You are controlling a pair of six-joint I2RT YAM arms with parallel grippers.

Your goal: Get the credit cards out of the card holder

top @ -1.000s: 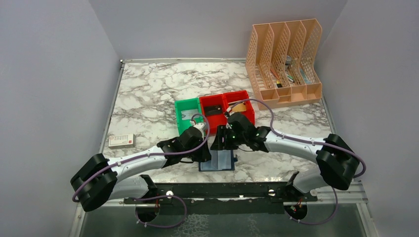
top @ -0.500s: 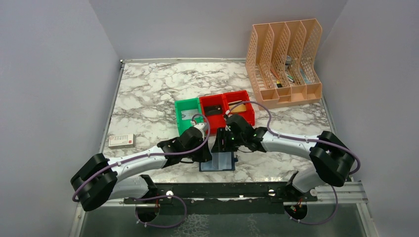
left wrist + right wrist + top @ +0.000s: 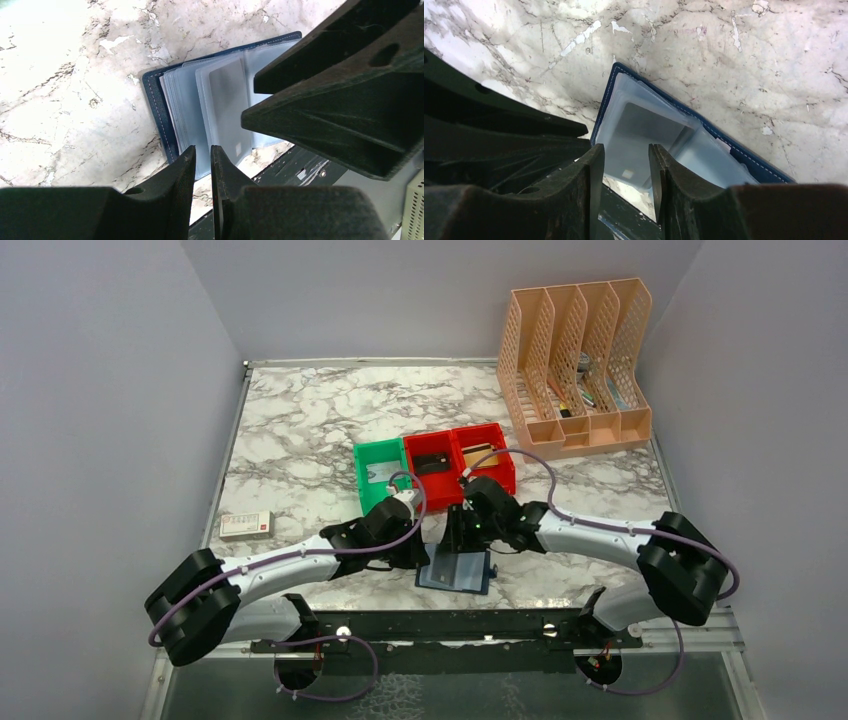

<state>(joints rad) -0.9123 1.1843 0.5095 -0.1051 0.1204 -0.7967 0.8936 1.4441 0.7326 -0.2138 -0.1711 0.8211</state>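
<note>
1. Nearest me, just behind the black rail [image 3: 450, 630] at the table's [image 3: 300, 430] front edge, the card holder [image 3: 457, 575] lies open and a little askew. Its clear sleeves [image 3: 200, 100] are fanned upward, and both arms meet over it.
2. The left gripper [image 3: 202, 150] sits at the holder's left edge with its jaws almost together and only a slim gap between them. I cannot tell whether a sleeve edge is nipped there.
3. The right gripper [image 3: 625, 147] hangs over the sleeves with its jaws partly apart and nothing held. Between the fingers shows a darker rectangle in a sleeve, probably a card [image 3: 644, 125].
4. Risk: the sleeves look slick and floppy. Jaws that close on plastic rather than on the card's edge would lift the whole holder instead of drawing the card out.
5. Risk: if the left side is not pinning the holder, a pull could slide it over the smooth top towards the near edge.
6. Risk: the two grippers are crowded close together, so the fingers could knock against each other.
7. Surface: white marble pattern with grey veining, smooth-looking.
8. Just behind the grippers stand a green bin [image 3: 375, 475] and two red bins [image 3: 432, 465] in a row. A small white box [image 3: 246, 524] lies well apart to the left.
9. At the far right is a peach mesh file rack [image 3: 575, 370], with plain grey walls [image 3: 400, 290] all around.
</note>
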